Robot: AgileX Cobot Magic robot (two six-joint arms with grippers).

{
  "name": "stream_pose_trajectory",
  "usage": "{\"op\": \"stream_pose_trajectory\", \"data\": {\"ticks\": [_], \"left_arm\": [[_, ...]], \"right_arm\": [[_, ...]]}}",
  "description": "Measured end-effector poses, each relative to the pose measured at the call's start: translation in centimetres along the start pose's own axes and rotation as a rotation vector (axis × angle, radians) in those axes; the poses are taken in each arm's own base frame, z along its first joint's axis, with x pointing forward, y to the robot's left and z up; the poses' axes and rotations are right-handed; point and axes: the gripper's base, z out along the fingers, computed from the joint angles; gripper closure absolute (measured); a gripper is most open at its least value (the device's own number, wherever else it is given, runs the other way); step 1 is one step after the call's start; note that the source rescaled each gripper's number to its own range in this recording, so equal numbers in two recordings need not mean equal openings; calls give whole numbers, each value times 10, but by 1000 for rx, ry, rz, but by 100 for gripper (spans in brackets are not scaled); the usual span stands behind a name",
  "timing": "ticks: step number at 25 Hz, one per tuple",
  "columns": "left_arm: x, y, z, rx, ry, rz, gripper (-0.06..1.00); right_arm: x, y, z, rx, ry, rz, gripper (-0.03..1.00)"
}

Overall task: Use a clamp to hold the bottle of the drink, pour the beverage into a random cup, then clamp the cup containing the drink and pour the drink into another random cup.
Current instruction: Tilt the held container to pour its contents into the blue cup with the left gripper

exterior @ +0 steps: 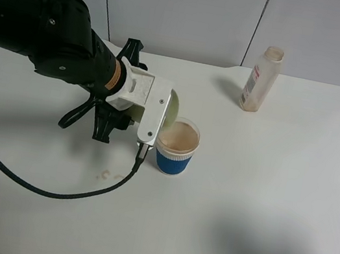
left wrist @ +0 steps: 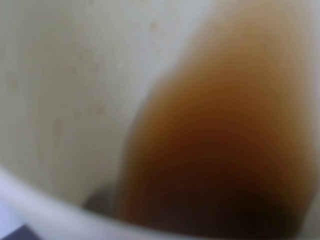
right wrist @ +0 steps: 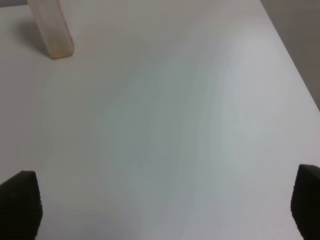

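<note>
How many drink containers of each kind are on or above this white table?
Cups: 2, a pale yellow-green tumbler tipped over a blue-sleeved paper cup.
Bottles: 1, a labelled plastic bottle, standing apart.
Total: 3.

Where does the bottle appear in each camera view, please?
Exterior high: the bottle stands upright at the back right of the table, beyond the blue-sleeved cup.
Left wrist: not in it.
Right wrist: only its base shows, ahead of the open end effector.
Shared landmark: the white table, in those two views.
</note>
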Motion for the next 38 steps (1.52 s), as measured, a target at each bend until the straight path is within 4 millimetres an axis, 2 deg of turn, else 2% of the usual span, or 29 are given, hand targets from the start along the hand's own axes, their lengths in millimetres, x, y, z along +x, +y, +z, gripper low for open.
{"op": "stream_pose_trajectory", "data": {"ticks": [23,30,38], "left_arm": [[3,2,0,-25,29,109,91],[0,12,-3,-60,32,125,91],[-2,12,-3,-66,43,152,91]], "right_arm": [[0,0,0,0,0,0,-3],[0,0,0,0,0,0,-3],[0,0,0,0,0,0,-3]]}}
